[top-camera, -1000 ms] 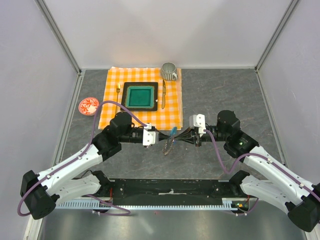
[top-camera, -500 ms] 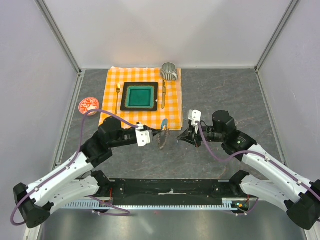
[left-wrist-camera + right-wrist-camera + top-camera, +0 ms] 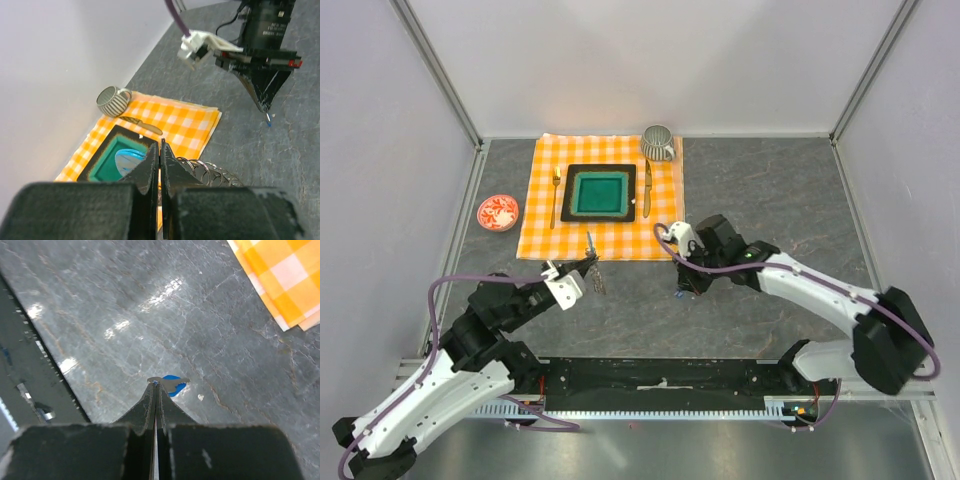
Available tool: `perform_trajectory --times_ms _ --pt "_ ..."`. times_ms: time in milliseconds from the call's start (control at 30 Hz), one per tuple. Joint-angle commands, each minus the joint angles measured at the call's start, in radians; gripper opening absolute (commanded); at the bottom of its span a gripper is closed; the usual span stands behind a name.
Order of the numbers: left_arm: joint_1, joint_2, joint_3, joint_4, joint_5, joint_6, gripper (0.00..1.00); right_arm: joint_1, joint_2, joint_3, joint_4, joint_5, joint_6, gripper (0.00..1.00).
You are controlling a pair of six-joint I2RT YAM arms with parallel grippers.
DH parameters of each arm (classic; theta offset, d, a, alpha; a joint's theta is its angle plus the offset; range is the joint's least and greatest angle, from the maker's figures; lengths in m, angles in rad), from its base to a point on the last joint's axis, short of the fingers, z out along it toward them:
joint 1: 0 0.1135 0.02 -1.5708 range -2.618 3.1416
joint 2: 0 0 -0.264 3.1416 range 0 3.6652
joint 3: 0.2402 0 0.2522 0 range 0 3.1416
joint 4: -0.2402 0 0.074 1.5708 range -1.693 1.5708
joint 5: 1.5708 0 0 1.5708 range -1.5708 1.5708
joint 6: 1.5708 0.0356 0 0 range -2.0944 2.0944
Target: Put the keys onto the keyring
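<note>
Grey stone-look tabletop [image 3: 770, 190], pale walls around. My left claw [image 3: 160, 150] is pinched together, apparently on the coiled keyring [image 3: 212, 172], with a blue tag [image 3: 129, 160] showing just behind. My right claw [image 3: 155, 386] is clamped on a small blue-headed key [image 3: 172, 385], low over the table and well apart from the ring. I'd lower the key to the table and let go of it there.

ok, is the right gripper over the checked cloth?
No, in the top view the right gripper hangs over bare grey table, nearer than the cloth's front edge.
</note>
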Motion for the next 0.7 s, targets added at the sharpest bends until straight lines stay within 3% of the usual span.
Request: perform_trajectory --times_ms 0,300,667 --pt "-0.003 -0.049 -0.026 0.025 -0.099 -0.022 0.02 0.053 0.140 0.107 0.000 0.101 -0.023 0.00" --pt "0.004 -0.089 -0.055 0.054 -0.120 -0.011 0.02 0.110 0.397 0.163 0.171 0.116 -0.070 0.00" --pt "0.019 -0.095 -0.067 0.074 -0.108 -0.017 0.02 0.122 0.405 0.060 0.379 0.107 -0.086 0.00"
